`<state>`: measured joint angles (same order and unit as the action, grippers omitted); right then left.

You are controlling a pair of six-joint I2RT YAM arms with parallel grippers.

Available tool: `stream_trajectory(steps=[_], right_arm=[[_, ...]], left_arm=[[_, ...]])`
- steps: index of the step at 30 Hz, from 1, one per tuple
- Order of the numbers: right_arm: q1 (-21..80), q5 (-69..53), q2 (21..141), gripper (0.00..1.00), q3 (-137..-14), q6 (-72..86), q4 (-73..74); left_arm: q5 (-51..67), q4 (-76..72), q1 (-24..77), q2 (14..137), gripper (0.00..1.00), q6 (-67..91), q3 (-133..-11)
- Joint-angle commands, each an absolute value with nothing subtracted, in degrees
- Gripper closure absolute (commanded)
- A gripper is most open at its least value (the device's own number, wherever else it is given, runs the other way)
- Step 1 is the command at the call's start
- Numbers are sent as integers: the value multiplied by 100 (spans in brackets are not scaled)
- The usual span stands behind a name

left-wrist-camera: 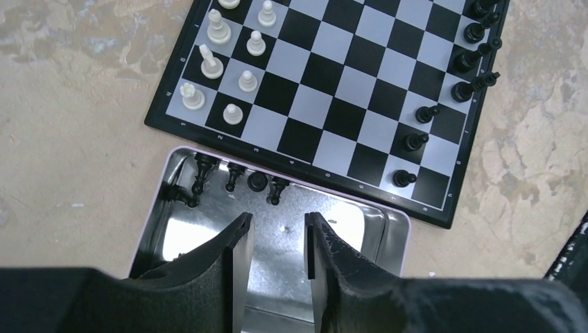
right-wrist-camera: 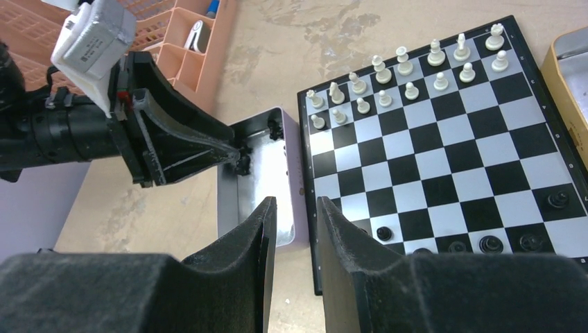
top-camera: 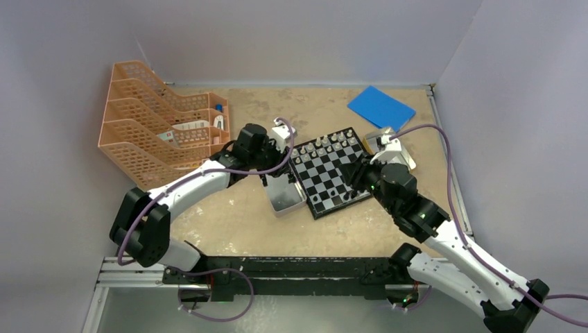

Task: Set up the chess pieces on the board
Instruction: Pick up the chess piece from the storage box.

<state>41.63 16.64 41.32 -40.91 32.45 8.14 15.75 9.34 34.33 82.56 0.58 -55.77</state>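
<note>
Jaws of left gripper parted, empty — black pieces just beyond.

The left arm reaches forward and inward from its base, elbow out to the left, wrist bent so that the left end effector points down at a slant. Its two black fingers stand a narrow gap apart with nothing between them. The right arm stretches forward and inward to the left. The right end effector likewise shows a narrow, empty gap.
</note>
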Motion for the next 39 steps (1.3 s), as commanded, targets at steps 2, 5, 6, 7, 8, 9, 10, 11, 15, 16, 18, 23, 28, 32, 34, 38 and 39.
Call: stream_trajectory(steps=[2,5,6,7,8,9,10,11,15,16,18,23,28,32,34,38,39], right_arm=[[4192,1509,4046,69,-4122,3140,580],[4192,1462,4048,69,-4125,3149,571],[4192,1445,4045,69,-4128,3152,568],[4192,1428,4045,69,-4132,3147,571],[4192,1417,4050,69,-4143,3151,569],[4192,1397,4042,69,-4140,3146,567],[4192,1378,4027,69,-4144,3146,562],[4192,1353,4019,69,-4139,3145,536],[4192,1263,3999,69,-4122,3144,481],[4192,1256,4001,69,-4128,3140,491],[4192,1270,3986,69,-4126,3138,509],[4192,1270,3961,68,-4103,3075,441],[4193,1291,3953,68,-4179,3038,516],[4192,1300,3922,68,-4184,3032,525],[4192,1308,3916,68,-4184,3024,529],[4192,1318,3925,68,-4192,3018,571],[4192,1318,3939,67,-4178,3025,567]], left_arm=[[1943,323,3371,8537,70,-258,-5641],[2072,133,3374,8652,69,-228,-5482],[2100,90,3372,8694,68,-280,-5419],[2116,87,3377,8766,68,-395,-5352],[2103,88,3376,8830,68,-499,-5306],[2060,-108,3376,8895,68,-614,-5268],[2016,-158,3373,8975,68,-691,-5258],[2013,-166,3374,9036,68,-768,-5270],[2114,-249,3373,9148,68,-1130,-5257],[2110,-319,3370,9149,68,-1190,-5230],[2174,-465,3362,9181,68,-1299,-5153],[2026,-763,3366,9372,69,-1411,-5022],[2011,-839,3361,9551,71,-1586,-5085],[1976,-835,3361,9685,72,-1698,-5177],[1986,-829,3361,9753,72,-1761,-5215],[1899,-877,3365,9885,74,-1803,-5245],[1905,-931,3366,9901,75,-1806,-5225]])
